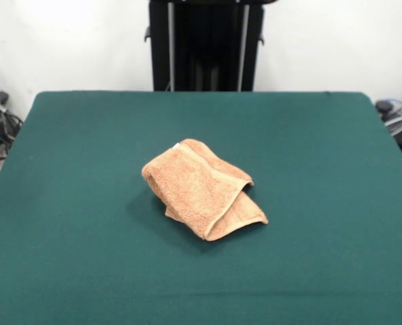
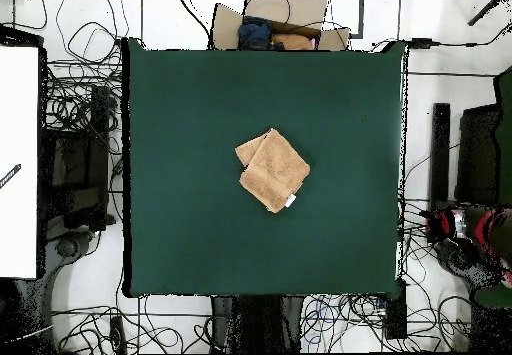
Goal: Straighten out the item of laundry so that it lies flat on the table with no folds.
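Note:
The peach-orange towel (image 1: pixel 201 188) lies near the middle of the dark green table (image 1: pixel 65 169). It is folded over itself into a thick, skewed bundle, and a lower layer sticks out at its near right corner. In the overhead view the towel (image 2: pixel 273 169) shows as a tilted, roughly square shape on the table (image 2: pixel 180 121), with a folded flap at its upper left. Its white tag (image 2: pixel 290 201) shows at the lower right corner. Neither view shows the gripper over the table.
The black robot pedestal (image 1: pixel 204 44) stands at the table's far edge. A red and black part of the arm (image 2: pixel 478 233) sits off the table's right side. Cables lie on the floor all round. An open box (image 2: pixel 275 31) and a white board (image 2: pixel 18 161) stand beside the table.

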You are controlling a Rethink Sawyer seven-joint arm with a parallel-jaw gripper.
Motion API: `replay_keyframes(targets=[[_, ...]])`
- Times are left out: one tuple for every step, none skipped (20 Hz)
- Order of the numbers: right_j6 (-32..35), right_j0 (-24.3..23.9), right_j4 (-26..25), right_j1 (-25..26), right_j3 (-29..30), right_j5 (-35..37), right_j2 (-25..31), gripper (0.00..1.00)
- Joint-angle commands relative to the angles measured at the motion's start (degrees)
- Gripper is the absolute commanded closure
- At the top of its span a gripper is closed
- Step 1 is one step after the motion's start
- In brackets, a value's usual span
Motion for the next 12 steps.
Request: replay_keyframes(targets=[[8.4, 1.6, -1.8, 0.5, 6.5, -0.5, 2.5, 0.0], [8.4, 1.6, -1.8, 0.6, 6.4, -0.4, 2.4, 0.0], [8.4, 1.7, -1.7, 0.5, 6.4, -0.3, 2.5, 0.0], [8.5, 1.7, -1.7, 0.5, 6.4, -0.2, 2.5, 0.0], [8.5, 1.8, -1.7, 0.6, 6.4, -0.3, 2.5, 0.0], [8.6, 1.8, -1.7, 0.6, 6.4, -0.3, 2.5, 0.0], [8.7, 1.9, -1.7, 0.6, 6.3, -0.2, 2.4, 0.0], [8.7, 1.9, -1.6, 0.6, 6.4, -0.3, 2.4, 0.0], [8.8, 1.9, -1.6, 0.6, 6.5, -0.3, 2.4, 0.0], [8.9, 2.0, -1.5, 0.6, 6.6, -0.5, 2.5, 0.0], [8.8, 1.9, -1.4, 0.4, 6.9, -0.7, 2.5, 0.0], [9.0, 1.9, -1.3, 0.3, 7.3, -1.0, 2.5, 0.0]])
